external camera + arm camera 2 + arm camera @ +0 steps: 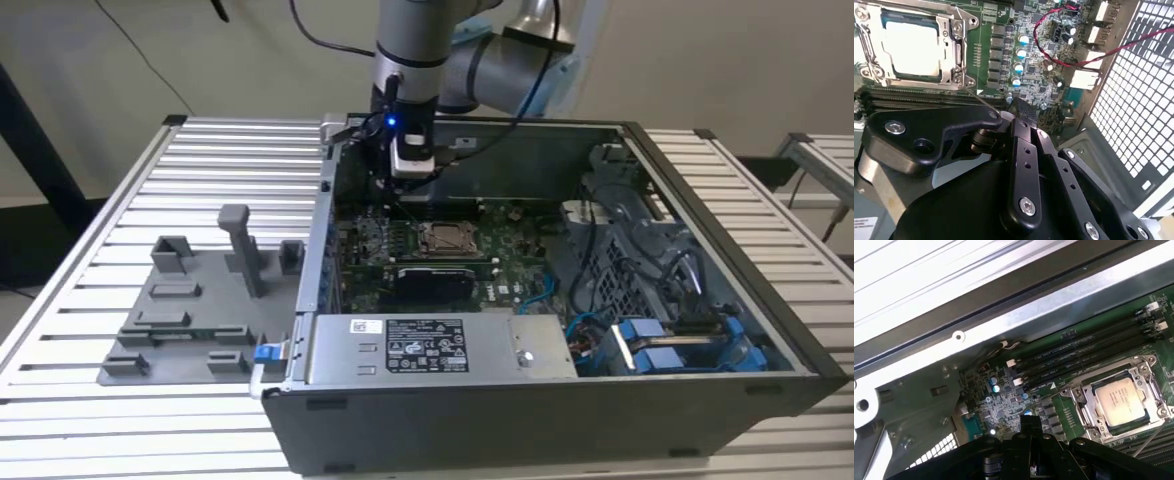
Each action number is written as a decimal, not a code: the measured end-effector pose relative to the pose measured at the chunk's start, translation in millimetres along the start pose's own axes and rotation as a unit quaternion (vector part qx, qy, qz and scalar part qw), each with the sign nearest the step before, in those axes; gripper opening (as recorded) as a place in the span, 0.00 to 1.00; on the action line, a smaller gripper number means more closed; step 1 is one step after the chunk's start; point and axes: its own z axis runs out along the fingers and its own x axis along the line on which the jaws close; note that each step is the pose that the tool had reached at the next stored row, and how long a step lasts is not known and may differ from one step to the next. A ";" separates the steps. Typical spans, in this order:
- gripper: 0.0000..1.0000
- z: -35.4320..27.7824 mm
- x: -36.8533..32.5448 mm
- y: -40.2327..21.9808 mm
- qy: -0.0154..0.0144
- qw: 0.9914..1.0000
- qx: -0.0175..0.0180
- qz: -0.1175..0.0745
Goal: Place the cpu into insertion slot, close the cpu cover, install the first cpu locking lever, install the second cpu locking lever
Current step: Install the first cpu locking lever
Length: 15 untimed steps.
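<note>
The cpu [443, 238] lies flat in the insertion slot [445, 240] on the green board, its pale metal top showing in both wrist views [911, 47] [1119, 400]. The silver cpu cover [949, 50] [1088, 409] lies down around it as a frame. A thin wire lever [981, 97] [1149, 437] slants out from the socket's corner. My gripper [404, 190] hangs over the board toward the case's rear wall, beside the socket and apart from it. Its black fingertips [1020, 107] [1030, 422] are pressed together with nothing between them.
A grey metal box with a white label [427, 345] sits at the case front, with a black block [430, 285] between it and the socket. Red wires [1064, 55] loop near the rear ports. Memory slots [1079, 352] run beside the socket. A grey fixture [200, 310] stands on the table at the exterior view's left.
</note>
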 end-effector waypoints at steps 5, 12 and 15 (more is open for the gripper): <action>0.11 -2.7 2.9 -0.7 0.001 1.000 0.003 -0.018; 0.11 -10.5 9.6 1.3 0.001 0.999 0.005 -0.037; 0.11 -7.8 11.3 4.2 0.000 0.999 0.005 -0.048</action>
